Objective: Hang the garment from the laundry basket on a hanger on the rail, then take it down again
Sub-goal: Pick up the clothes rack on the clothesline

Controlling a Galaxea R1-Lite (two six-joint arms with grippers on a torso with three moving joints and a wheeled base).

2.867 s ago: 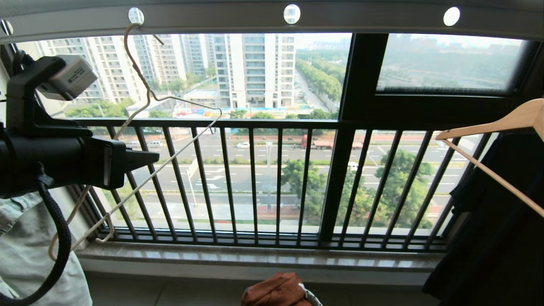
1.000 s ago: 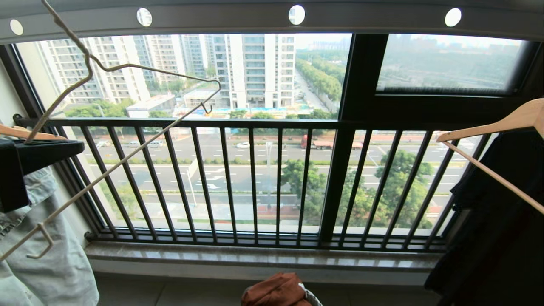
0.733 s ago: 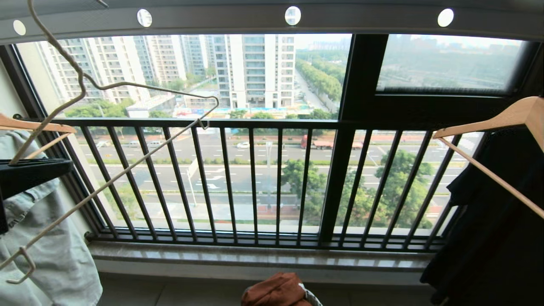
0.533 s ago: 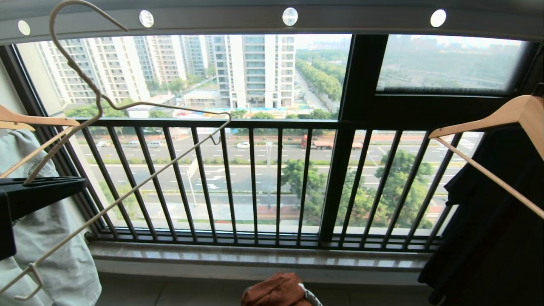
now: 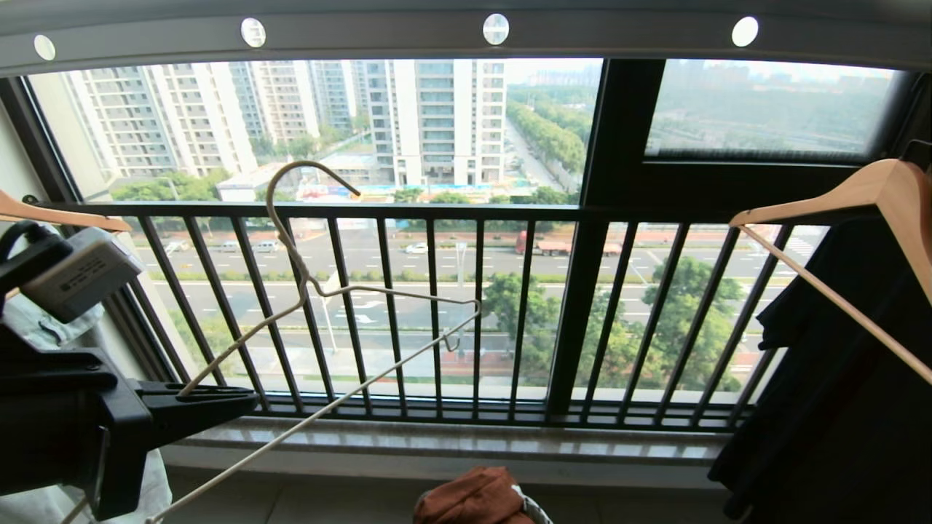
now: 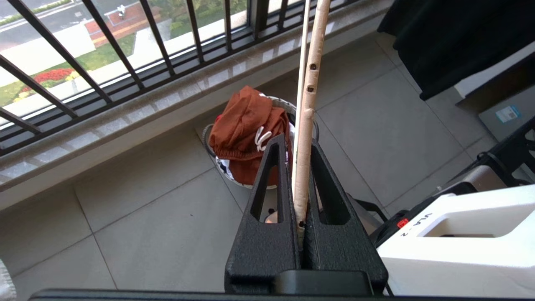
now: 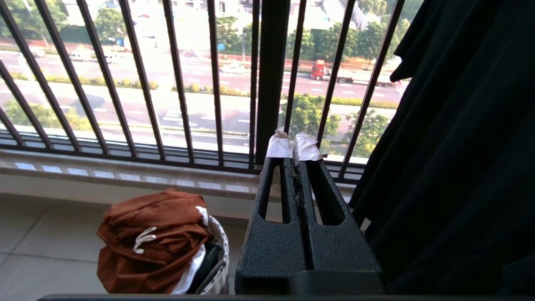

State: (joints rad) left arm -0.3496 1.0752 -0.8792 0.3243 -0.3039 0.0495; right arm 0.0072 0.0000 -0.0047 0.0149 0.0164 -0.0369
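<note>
- L gripper point(image 5: 244, 399) low at left, jaws clamped on hanger point(image 5: 320, 291) arm; hanger free of rail point(image 5: 466, 33), hook well below it, in front of railing point(image 5: 437, 211)
- Shorts point(image 7: 152, 238) bunched in basket point(image 7: 219, 246) on floor, near centre, below sill
- R gripper point(image 7: 294, 148) jaws pressed together, nothing held, near black garment point(image 7: 459, 146) at right
- Wooden hanger point(image 5: 859, 211) far right, denim point(image 5: 44, 502) far left
</note>
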